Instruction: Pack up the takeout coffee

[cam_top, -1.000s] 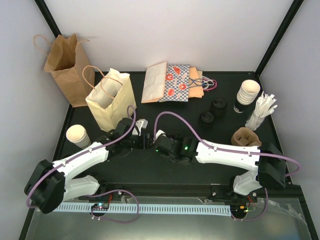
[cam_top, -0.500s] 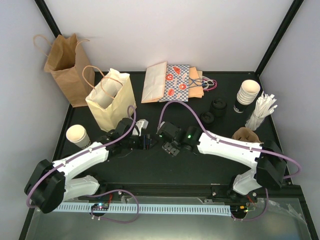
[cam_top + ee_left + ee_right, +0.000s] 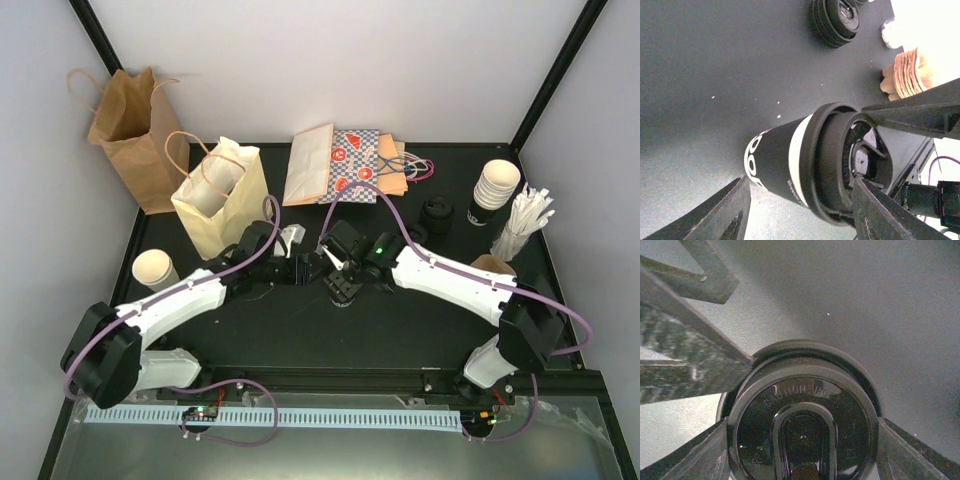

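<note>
- A lidded cup [image 3: 777,167], black-walled with a white band and white lettering, sits low and centre in the left wrist view. In the overhead view that is mid-frame, where the two arms meet.
- The left hand [image 3: 800,182] is set at a middling width, its fingers just short of the cup's body, not holding it. I cannot tell whether the cup's base touches the desk [image 3: 715,75].
- A black lid [image 3: 802,425] with raised lettering and an oval sip tab sits on the cup's rim and fills the lower half of the right wrist view.
- The right hand [image 3: 802,422] is spread fairly wide and grips the lid, with a finger against its edge on both sides.
- An open cup [image 3: 153,268] stands alone at the left edge of the desk.
- A stack of cups [image 3: 496,185] stands at the upper right, with a bundle of white sticks [image 3: 525,222] just beside it.
- Two piles of spare lids [image 3: 427,222] lie right of centre.
- A cream handled bag [image 3: 222,200] stands upright at the upper left, and a brown bag [image 3: 130,130] stands behind it.
- Flat folded bags [image 3: 345,165], some of them patterned, lie at the top centre.
</note>
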Motion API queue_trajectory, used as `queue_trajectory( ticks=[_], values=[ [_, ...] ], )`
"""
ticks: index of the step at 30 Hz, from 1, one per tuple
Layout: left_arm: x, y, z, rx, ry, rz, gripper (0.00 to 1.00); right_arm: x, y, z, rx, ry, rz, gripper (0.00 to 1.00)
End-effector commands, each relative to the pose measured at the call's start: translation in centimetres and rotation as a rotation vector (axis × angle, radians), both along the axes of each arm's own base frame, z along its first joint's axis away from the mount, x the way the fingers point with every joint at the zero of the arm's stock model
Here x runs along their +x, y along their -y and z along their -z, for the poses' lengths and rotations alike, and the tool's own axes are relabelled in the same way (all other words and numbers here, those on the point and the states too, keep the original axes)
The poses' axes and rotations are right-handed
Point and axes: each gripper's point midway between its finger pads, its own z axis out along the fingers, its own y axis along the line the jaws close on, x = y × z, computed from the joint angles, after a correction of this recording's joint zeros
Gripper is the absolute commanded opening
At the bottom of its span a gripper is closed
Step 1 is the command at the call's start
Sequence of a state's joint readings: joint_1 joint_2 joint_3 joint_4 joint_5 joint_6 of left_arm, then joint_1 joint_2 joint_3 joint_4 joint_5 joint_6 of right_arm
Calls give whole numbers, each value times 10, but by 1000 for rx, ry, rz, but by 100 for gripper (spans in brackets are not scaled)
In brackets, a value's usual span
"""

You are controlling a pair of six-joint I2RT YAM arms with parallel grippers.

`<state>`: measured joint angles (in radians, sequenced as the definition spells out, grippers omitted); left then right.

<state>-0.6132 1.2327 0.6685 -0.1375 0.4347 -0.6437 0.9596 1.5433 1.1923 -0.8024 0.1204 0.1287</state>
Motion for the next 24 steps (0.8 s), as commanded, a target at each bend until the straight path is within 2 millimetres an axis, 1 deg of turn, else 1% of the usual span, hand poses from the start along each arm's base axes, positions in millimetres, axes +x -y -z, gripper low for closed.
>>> queue_trajectory(
  ticks=[1,2,4,9,14,24],
  values=[
    [16,16,-28,-75,51,21,58,-27,4,32,-52,-161,-38,71],
    [17,17,-31,-81,54,28,58,-28,5,34,-51,-167,-39,71],
    [19,20,-22,-69,32,33,58,-30,5,37,-44,-178,-38,71],
    [21,21,-10,-49,3,31,57,-36,7,52,-50,-220,-30,71],
    [23,18,-2,-29,-11,15,57,-42,11,62,-44,-269,-18,71],
    [21,17,3,-28,-27,23,57,-51,13,64,-45,-309,-31,70]
  ],
)
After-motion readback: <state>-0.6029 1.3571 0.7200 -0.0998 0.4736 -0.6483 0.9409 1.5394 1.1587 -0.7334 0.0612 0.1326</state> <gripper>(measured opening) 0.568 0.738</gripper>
